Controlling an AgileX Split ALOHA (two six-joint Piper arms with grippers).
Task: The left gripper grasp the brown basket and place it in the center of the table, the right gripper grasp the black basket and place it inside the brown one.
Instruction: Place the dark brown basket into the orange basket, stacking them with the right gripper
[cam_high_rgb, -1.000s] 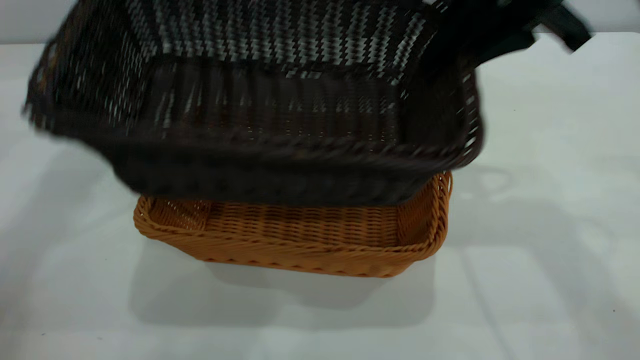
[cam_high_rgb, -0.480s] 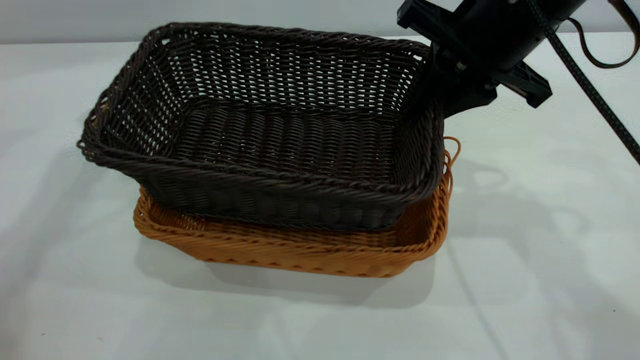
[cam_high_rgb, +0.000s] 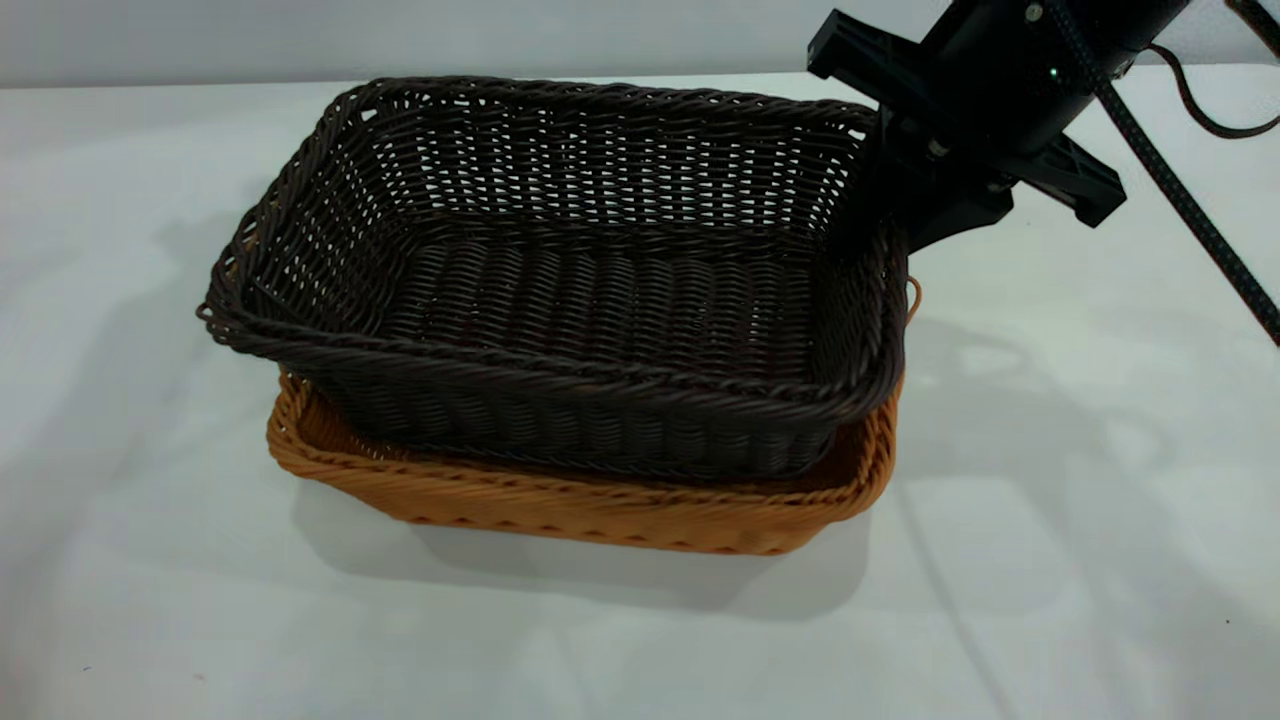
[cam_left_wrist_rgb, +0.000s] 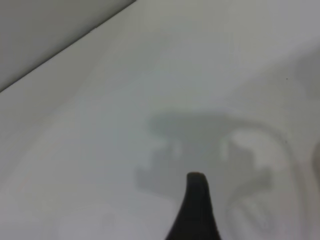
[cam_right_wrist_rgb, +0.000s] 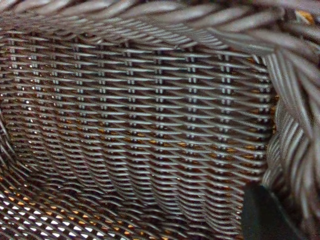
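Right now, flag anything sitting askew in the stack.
The black basket sits crooked in the brown basket: its left end rides above the brown rim and overhangs it. The right gripper is at its right rim.

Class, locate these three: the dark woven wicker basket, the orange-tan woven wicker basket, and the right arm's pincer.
Dark brown-black woven wicker basket (cam_high_rgb: 600, 300): exterior view, its floor.
Orange-tan woven wicker basket (cam_high_rgb: 560, 510): exterior view, near wall.
Right pincer (cam_high_rgb: 885, 205): exterior view, at the dark basket's short-end rim.
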